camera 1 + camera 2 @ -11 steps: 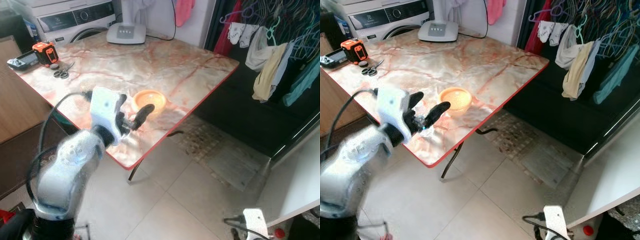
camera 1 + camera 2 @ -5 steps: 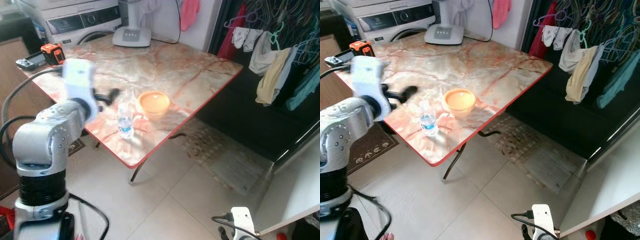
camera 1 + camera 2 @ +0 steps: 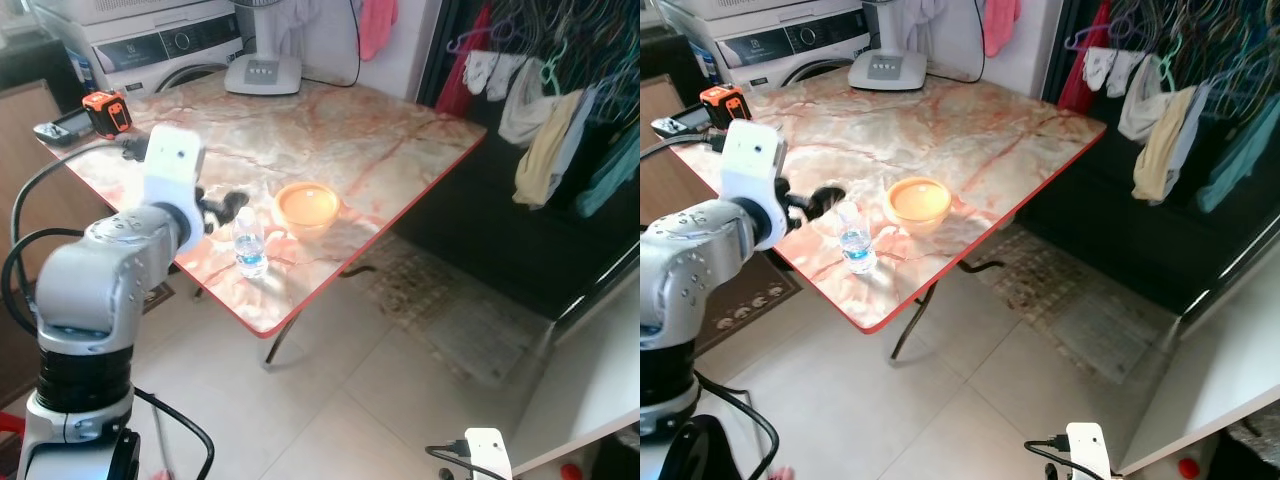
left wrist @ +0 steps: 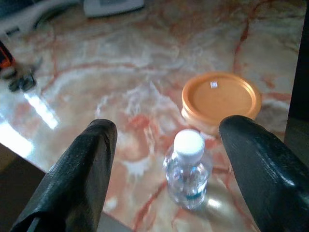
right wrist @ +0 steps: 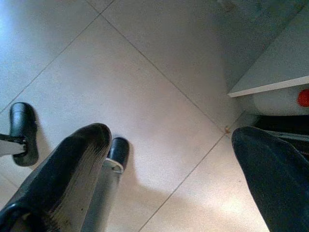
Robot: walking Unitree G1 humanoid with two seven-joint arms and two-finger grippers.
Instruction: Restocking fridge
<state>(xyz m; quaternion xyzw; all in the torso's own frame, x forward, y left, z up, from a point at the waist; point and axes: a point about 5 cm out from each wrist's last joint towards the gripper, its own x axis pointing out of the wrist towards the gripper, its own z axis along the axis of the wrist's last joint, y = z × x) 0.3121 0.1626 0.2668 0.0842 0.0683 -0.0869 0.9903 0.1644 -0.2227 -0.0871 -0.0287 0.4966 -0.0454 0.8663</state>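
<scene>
While my left gripper (image 4: pixel 164 159) hovers spread wide above the small water bottle (image 4: pixel 187 169), upright near the table (image 3: pixel 400 130) edge beside the orange bowl (image 3: pixel 306 205), I judge it light, thin-walled and slippery, best clasped mid-body.

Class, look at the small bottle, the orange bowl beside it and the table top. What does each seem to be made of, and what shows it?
Water bottle: clear plastic, probably; the table shows through it, white cap on top.
Orange bowl: matte, opaque, likely plastic.
Table top: glossy marble-pattern surface with a red edge; glare streaks suggest laminate rather than stone, though that stays uncertain.
</scene>
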